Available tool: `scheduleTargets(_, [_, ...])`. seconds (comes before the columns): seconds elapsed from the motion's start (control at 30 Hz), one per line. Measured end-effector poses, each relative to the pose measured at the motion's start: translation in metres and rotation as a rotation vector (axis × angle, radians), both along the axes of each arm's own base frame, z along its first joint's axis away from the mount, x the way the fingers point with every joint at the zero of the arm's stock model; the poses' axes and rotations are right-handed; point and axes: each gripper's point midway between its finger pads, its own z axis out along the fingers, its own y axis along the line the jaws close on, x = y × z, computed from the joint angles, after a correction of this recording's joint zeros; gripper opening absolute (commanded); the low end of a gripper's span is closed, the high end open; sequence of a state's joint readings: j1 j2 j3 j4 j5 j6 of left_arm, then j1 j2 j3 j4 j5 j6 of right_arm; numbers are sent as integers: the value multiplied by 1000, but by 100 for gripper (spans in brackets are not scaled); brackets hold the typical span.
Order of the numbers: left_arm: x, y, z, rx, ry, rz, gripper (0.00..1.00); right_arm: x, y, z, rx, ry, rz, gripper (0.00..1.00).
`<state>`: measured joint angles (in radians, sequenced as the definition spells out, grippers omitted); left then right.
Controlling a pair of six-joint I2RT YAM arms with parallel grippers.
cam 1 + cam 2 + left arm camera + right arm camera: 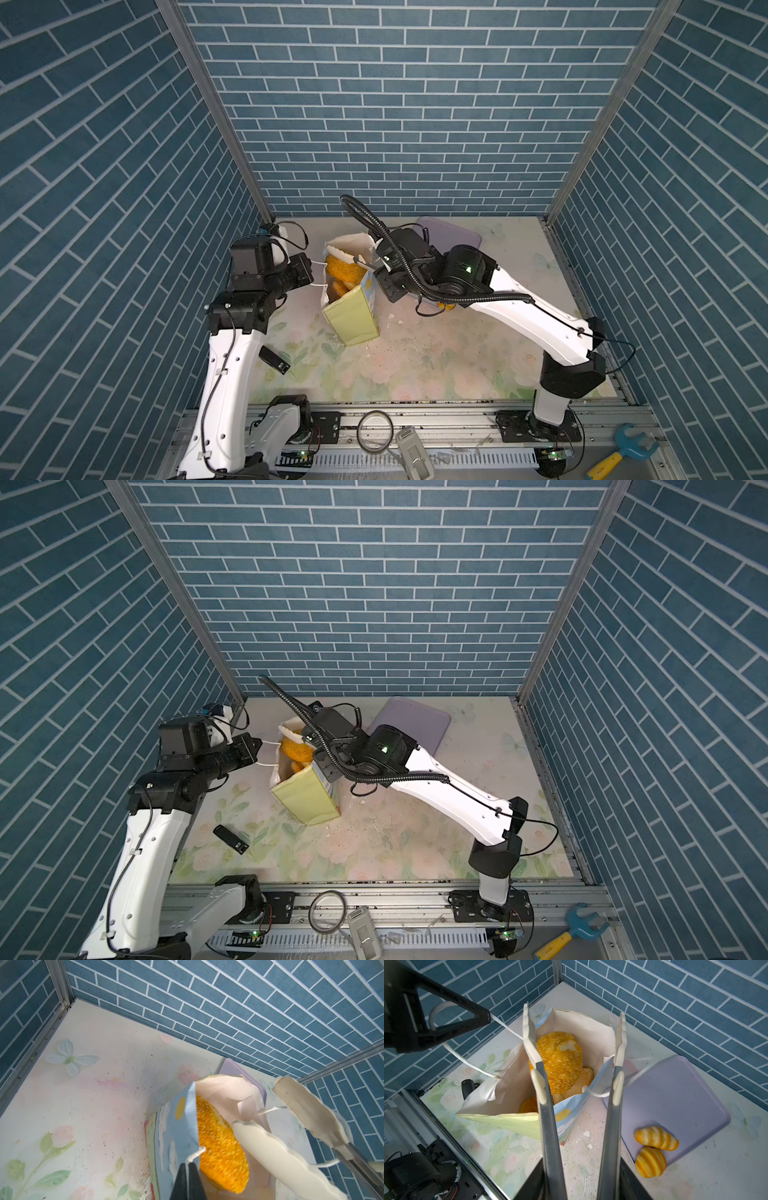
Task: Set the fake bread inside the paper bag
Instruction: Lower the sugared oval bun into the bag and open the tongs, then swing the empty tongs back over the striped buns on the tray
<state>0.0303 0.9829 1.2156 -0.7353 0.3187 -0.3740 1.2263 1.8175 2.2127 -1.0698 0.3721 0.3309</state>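
Observation:
The paper bag (353, 322) (307, 802) (508, 1124) stands mid-table, tilted, its mouth open. A seeded loaf of fake bread (343, 270) (220, 1147) (560, 1053) lies in it on top of other pieces. My left gripper (312, 272) (189, 1164) is shut on the bag's white cord handle (467, 1061) and holds it taut. My right gripper (365, 262) (574, 1009) hangs open over the bag mouth and grips nothing; one finger (249, 1132) is inside beside the loaf, the other outside the wall. Two ridged rolls (656, 1138) (651, 1162) lie on the lavender tray (675, 1095).
The lavender tray (457, 232) (415, 721) lies at the back right, partly under the right arm. A small black device (274, 359) lies on the floral table near the left arm. White crumbs dot the table by the bag. A toy wrench (623, 451) lies on the front rail.

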Motion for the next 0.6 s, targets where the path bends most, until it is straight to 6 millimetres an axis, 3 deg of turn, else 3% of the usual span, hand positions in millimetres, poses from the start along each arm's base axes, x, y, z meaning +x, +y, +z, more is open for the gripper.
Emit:
scheduleTargets(0.37, [1,-4,-8,-38,16,-4,2,-1,13,9,23,-50,76,45])
scheduleTargets(0.6, [1,-8,-10,-64,16,-17,5,11,0,47,59,-137,88,45])
